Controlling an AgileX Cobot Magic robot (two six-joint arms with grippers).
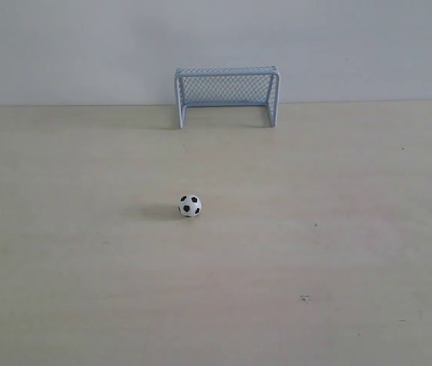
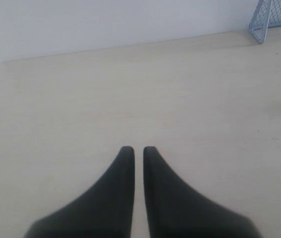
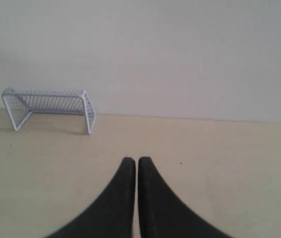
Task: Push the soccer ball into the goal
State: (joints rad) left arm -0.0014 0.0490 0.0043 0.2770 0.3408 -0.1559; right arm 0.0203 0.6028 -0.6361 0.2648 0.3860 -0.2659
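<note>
Currently, the soccer ball (image 1: 189,206) rests mid-frame on the worktop (image 1: 338,267), below the goal (image 1: 227,95) at upper centre. The left gripper (image 2: 135,148) and right gripper (image 3: 133,159) are closed and empty, probably to serve as blunt pushers.

Soccer ball (image 1: 190,206) on table (image 1: 338,252), well apart from goal (image 1: 227,94).

Black-and-white soccer ball (image 1: 189,206) on table, well apart from upright goal (image 1: 227,94).
</note>
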